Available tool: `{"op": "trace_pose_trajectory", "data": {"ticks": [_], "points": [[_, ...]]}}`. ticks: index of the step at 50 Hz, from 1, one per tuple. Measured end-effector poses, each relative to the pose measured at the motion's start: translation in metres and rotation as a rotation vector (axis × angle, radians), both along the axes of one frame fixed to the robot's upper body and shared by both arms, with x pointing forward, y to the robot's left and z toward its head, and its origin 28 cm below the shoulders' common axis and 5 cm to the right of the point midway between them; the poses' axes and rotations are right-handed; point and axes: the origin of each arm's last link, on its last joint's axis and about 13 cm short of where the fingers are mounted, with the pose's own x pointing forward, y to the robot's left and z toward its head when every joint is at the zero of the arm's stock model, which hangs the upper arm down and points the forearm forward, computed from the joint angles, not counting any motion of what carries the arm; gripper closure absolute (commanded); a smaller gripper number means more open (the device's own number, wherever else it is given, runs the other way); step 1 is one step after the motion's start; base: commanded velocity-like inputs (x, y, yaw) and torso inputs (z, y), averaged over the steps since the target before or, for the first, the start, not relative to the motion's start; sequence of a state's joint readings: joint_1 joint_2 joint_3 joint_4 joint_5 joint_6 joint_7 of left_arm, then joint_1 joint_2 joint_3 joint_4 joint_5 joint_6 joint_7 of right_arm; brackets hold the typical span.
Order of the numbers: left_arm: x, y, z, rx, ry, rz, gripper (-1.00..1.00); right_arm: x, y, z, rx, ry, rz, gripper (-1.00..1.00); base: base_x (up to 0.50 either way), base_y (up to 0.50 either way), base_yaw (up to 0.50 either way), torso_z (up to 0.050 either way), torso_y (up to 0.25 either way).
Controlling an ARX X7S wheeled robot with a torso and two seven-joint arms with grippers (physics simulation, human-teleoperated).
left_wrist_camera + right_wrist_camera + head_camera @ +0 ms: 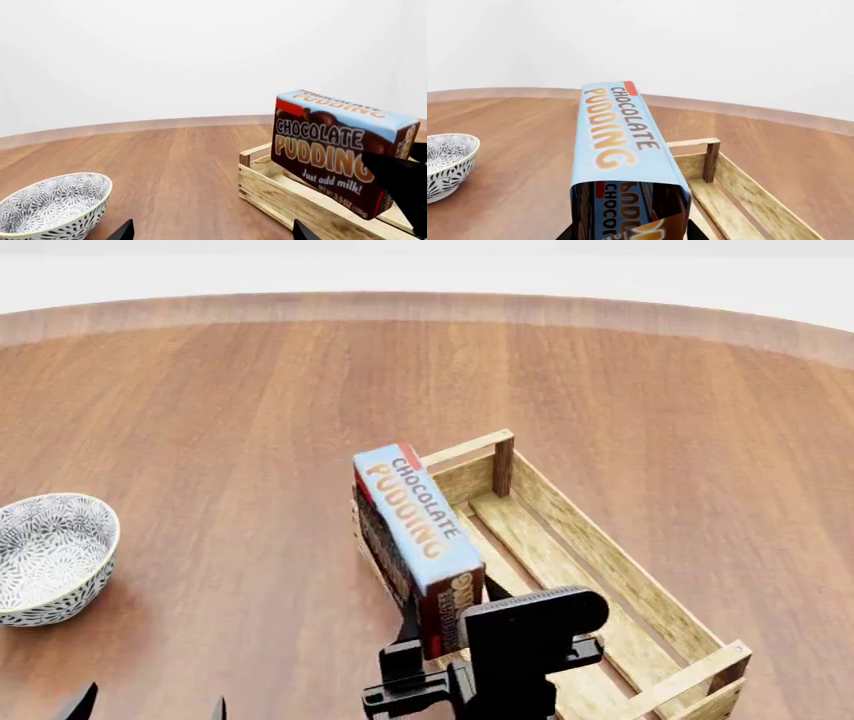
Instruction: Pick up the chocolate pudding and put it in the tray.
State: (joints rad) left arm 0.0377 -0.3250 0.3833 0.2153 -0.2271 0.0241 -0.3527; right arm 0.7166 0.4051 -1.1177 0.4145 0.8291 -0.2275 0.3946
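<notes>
The chocolate pudding (416, 525) is a carton with a light-blue face, orange lettering and dark brown sides. It is held with a long edge down over the left side of the light-wood slatted tray (627, 575). My right gripper (434, 628) is shut on its near end. In the right wrist view the carton (620, 135) fills the space between the fingers (697, 231). The left wrist view shows the carton (330, 150) held up above the tray (280, 197). My left gripper (213, 235) is open and empty, low at the front left (150, 708).
A grey-white patterned bowl (51, 555) stands on the round wooden table (240, 410) to the left of the tray, also in the left wrist view (53, 205) and the right wrist view (446, 160). The tray's far end has a raised bar handle (467, 450).
</notes>
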Motion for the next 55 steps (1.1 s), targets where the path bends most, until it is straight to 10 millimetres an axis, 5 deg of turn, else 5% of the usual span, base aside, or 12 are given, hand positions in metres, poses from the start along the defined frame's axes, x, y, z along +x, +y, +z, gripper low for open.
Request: {"op": "trace_pose_trajectory", "data": {"ticks": [55], "points": [[0.002, -0.001, -0.002, 0.003, 0.007, 0.000, -1.00, 0.022, -0.038, -0.034, 0.016, -0.031, -0.270, 1.00, 0.00, 0.00, 0.00, 0.000, 0.000]]}}
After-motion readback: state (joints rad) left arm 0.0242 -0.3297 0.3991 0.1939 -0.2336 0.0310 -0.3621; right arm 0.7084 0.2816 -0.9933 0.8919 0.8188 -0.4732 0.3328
